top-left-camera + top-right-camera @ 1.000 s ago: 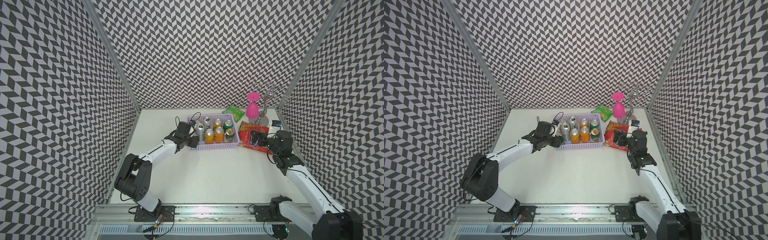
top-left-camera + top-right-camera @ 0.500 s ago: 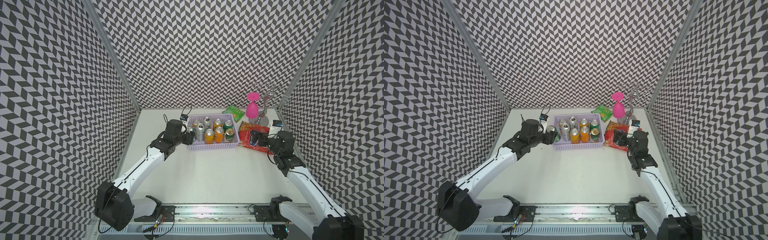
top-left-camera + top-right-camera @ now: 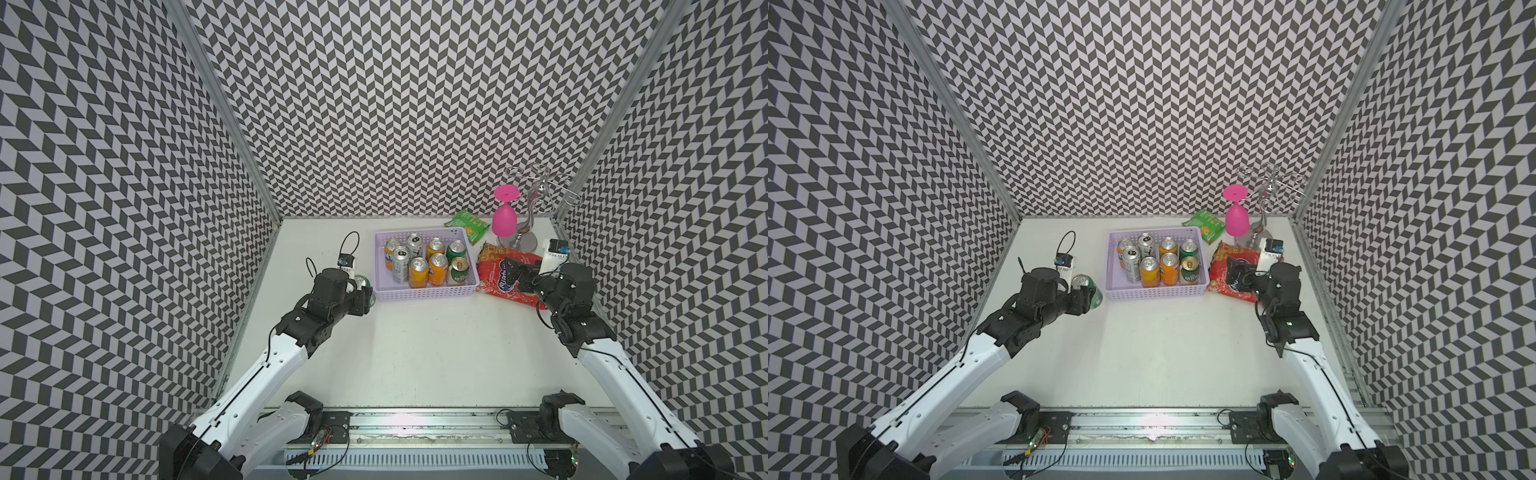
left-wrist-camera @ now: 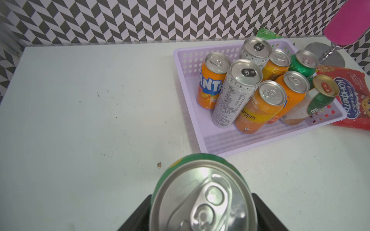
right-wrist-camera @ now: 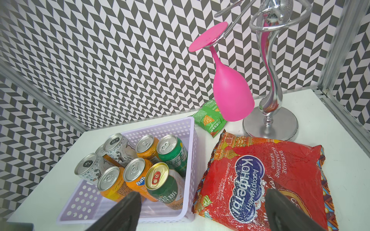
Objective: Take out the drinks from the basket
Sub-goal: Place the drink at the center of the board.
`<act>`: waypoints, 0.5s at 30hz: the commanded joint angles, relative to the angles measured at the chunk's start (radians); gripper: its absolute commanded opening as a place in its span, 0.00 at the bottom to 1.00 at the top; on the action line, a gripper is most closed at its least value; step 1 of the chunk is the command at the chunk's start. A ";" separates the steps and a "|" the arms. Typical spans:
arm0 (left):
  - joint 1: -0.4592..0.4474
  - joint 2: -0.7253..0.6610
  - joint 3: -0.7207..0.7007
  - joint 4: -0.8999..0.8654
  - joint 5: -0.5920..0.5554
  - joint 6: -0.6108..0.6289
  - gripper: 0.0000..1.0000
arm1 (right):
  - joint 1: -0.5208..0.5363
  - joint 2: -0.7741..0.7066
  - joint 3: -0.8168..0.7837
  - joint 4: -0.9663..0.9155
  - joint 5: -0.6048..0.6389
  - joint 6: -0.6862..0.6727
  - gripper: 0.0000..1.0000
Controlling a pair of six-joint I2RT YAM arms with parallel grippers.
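The green can (image 4: 202,196) is out of the basket (image 4: 250,140), just beside its left end, clamped between the jaws of the left gripper (image 4: 202,217). In the left wrist view only the can's silver top and a strip of green wall show; the rest is cut off by the frame edge, and the fingers (image 4: 136,216) appear only as black wedges on either side. In both top views the gripper body hides most of the can (image 3: 1087,286), but it is held clear of the table (image 3: 415,353).

Eight cans (image 3: 417,266) stand in the basket: four orange, two green, two silver. From the right wrist view one orange can is almost hidden behind the silver pair.

The right gripper (image 5: 202,218) hangs over the near edge of the red bag (image 5: 270,170), jaws wide apart and empty, fingers cut off by the frame. The pink glass (image 5: 230,94) covers part of the green bag (image 5: 208,120).
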 commanded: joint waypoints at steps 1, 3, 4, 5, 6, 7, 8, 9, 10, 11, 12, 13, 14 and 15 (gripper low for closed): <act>-0.005 -0.019 -0.025 0.111 -0.025 -0.039 0.52 | -0.007 -0.025 0.004 0.019 -0.007 0.006 1.00; -0.005 -0.005 -0.058 0.145 -0.026 -0.052 0.52 | -0.007 -0.029 0.000 0.017 -0.003 0.002 1.00; -0.005 0.009 -0.068 0.160 -0.026 -0.059 0.52 | -0.007 -0.031 0.000 0.015 0.000 0.000 1.00; -0.004 0.021 -0.079 0.178 -0.026 -0.068 0.52 | -0.006 -0.034 -0.001 0.012 0.003 0.000 1.00; -0.004 0.030 -0.087 0.195 -0.024 -0.071 0.52 | -0.006 -0.034 -0.002 0.013 0.005 -0.002 1.00; -0.005 0.041 -0.095 0.213 -0.024 -0.076 0.52 | -0.007 -0.037 0.001 0.010 0.006 -0.005 1.00; -0.006 0.051 -0.102 0.231 -0.024 -0.079 0.52 | -0.006 -0.039 0.002 0.009 0.009 -0.008 1.00; -0.006 0.057 -0.108 0.242 -0.025 -0.081 0.52 | -0.007 -0.039 0.001 0.009 0.010 -0.008 1.00; -0.006 0.065 -0.112 0.254 -0.028 -0.083 0.52 | -0.007 -0.040 0.001 0.010 0.010 -0.011 1.00; -0.007 0.073 -0.118 0.264 -0.030 -0.082 0.52 | -0.006 -0.041 0.000 0.009 0.010 -0.011 0.99; -0.007 0.080 -0.121 0.268 -0.035 -0.078 0.52 | -0.007 -0.041 -0.001 0.011 0.010 -0.010 1.00; -0.008 0.086 -0.125 0.269 -0.049 -0.074 0.52 | -0.007 -0.041 0.000 0.010 0.010 -0.013 1.00; -0.010 0.090 -0.129 0.271 -0.060 -0.070 0.52 | -0.007 -0.039 0.001 0.011 0.010 -0.013 1.00; -0.009 0.095 -0.134 0.272 -0.072 -0.069 0.52 | -0.006 -0.039 0.000 0.013 0.010 -0.013 0.99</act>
